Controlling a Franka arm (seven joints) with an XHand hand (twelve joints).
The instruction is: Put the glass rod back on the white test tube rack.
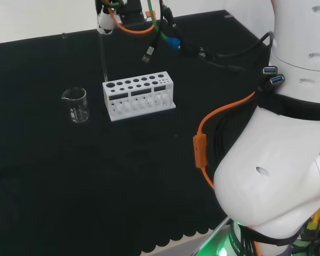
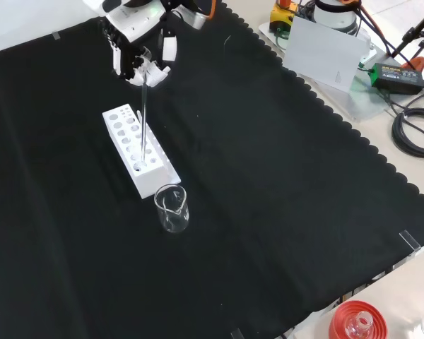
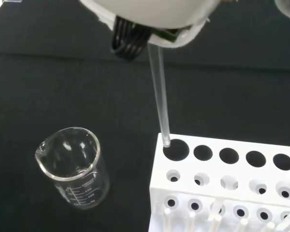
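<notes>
The hand hangs over the far end of the cloth in the front view, fingers curled round the top of a clear glass rod. The rod stands nearly upright. Its lower tip meets the rim of the large end hole of the white test tube rack, at the end nearest the beaker. The rack lies on the black cloth below the hand. In the head view the rack sits just right of the rod's tip. A blurred white part of the hand shows above the rod.
An empty glass beaker stands right beside the rack's near end, left of the rack in the head view. A red ribbed stand with a flask and a white panel sit off the cloth's scalloped edge.
</notes>
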